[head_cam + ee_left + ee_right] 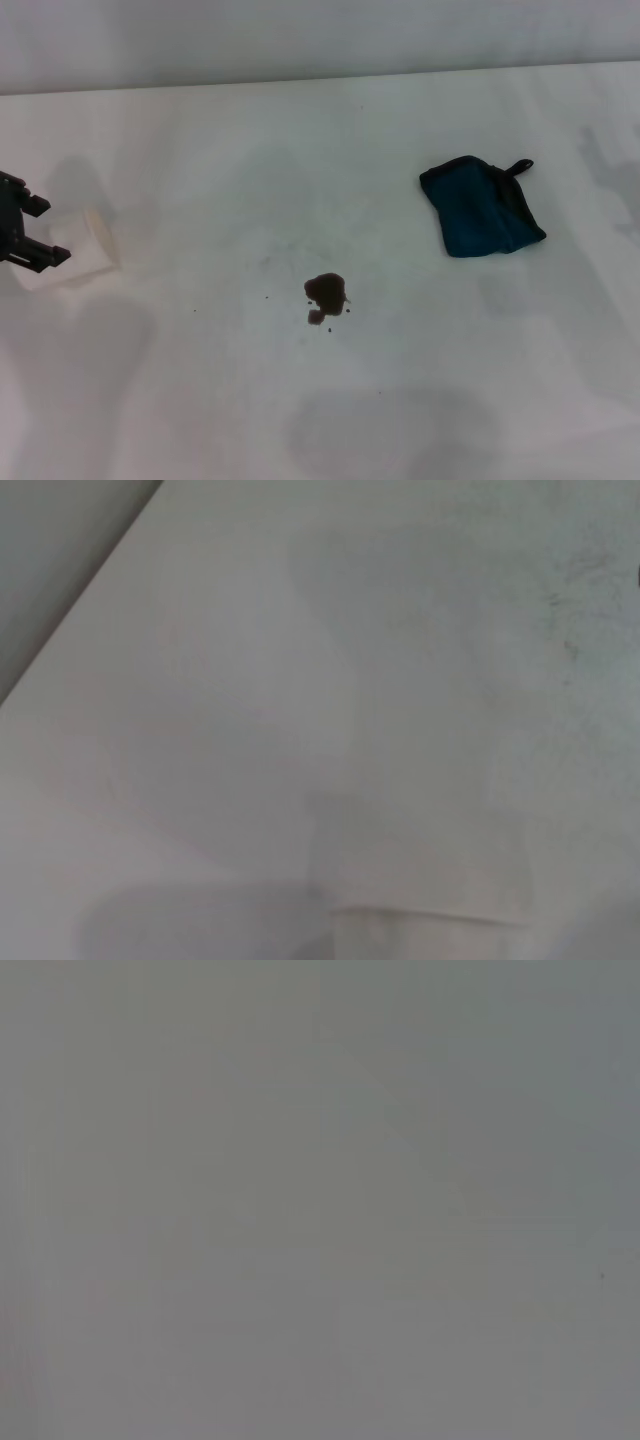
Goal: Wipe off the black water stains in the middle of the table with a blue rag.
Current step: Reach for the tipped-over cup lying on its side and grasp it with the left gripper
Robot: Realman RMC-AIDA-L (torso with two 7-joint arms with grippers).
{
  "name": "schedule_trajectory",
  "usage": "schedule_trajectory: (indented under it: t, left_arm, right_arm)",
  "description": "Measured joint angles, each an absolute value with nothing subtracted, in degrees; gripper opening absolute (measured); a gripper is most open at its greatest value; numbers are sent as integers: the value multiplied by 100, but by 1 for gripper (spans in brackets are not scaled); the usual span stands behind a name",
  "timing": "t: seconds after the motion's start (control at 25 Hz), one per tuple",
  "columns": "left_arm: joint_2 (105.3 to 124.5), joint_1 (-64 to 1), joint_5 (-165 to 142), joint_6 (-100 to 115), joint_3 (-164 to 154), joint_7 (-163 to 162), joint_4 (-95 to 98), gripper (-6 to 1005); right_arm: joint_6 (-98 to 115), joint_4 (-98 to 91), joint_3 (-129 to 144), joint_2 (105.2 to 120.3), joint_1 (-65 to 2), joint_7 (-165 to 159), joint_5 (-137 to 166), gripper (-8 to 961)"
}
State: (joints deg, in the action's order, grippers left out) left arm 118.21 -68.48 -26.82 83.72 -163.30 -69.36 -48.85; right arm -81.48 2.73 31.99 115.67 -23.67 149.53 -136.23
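Observation:
The black water stains (325,293) are a small dark blotch with tiny specks on the white table (200,400), near its middle. The blue rag (483,208) lies crumpled to the right of and beyond the stains, its black loop pointing to the far right. My left gripper (54,231) is at the far left edge of the head view, its two black fingers (36,205) spread apart at a white paper cup (95,245). I cannot tell whether they touch the cup. The right gripper is out of view. The right wrist view shows only blank surface.
The table's far edge (320,78) meets a pale wall. The left wrist view shows bare table (400,680), its edge at one corner, and a pale rim of the cup (430,915) low in the picture.

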Motion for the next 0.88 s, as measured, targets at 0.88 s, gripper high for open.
schedule_trajectory:
  t: [0.88]
  left_arm:
    - [11829, -6473, -2742, 7240, -16321, -7198, -3851, 733]
  right_arm:
    - [-8147, 272, 3199, 11567, -2324, 14872, -13623, 842]
